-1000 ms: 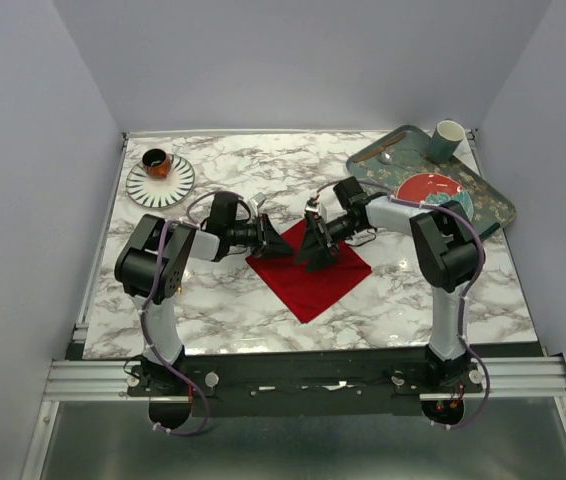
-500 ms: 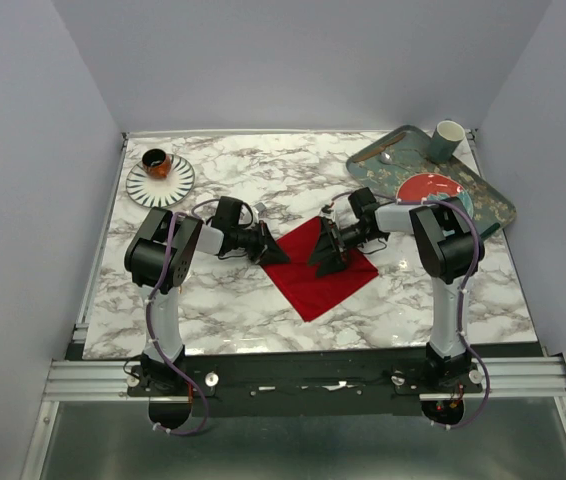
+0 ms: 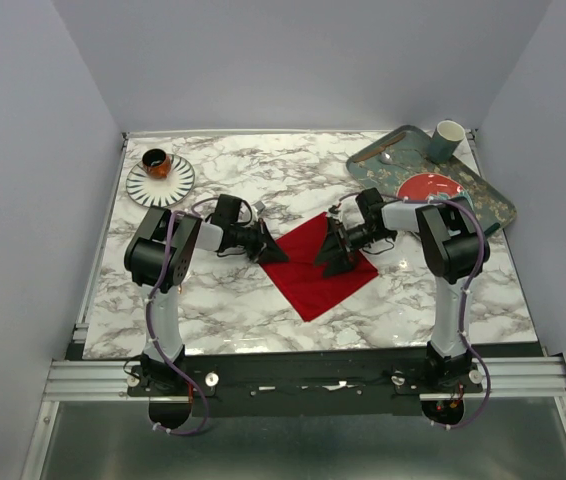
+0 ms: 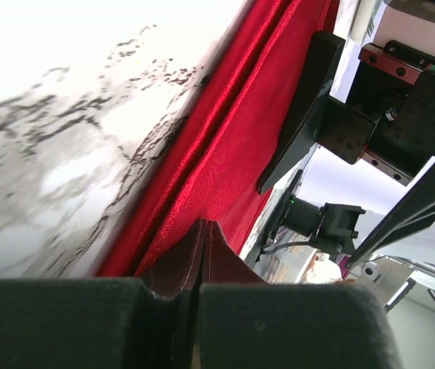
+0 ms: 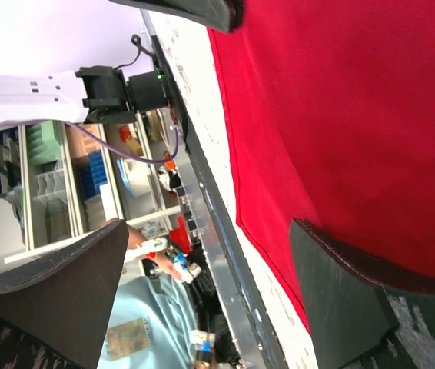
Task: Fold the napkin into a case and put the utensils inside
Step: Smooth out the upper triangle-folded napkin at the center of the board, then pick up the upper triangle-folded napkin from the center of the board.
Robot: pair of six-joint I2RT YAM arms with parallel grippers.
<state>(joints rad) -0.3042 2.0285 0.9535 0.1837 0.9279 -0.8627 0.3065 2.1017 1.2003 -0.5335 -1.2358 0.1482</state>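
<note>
While the left end effector [image 3: 281, 255] pinches its corner, the napkin [image 3: 308, 288] lies diamond-wise; right end effector [image 3: 331, 250] gapes open.

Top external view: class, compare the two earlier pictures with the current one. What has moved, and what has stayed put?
The right gripper has slid rightward, away from the left gripper, uncovering the far corner of the napkin; its fingers are open. The left gripper moved down slightly and stays shut on the napkin's edge. The tray, its plate and the striped saucer have not moved.
</note>
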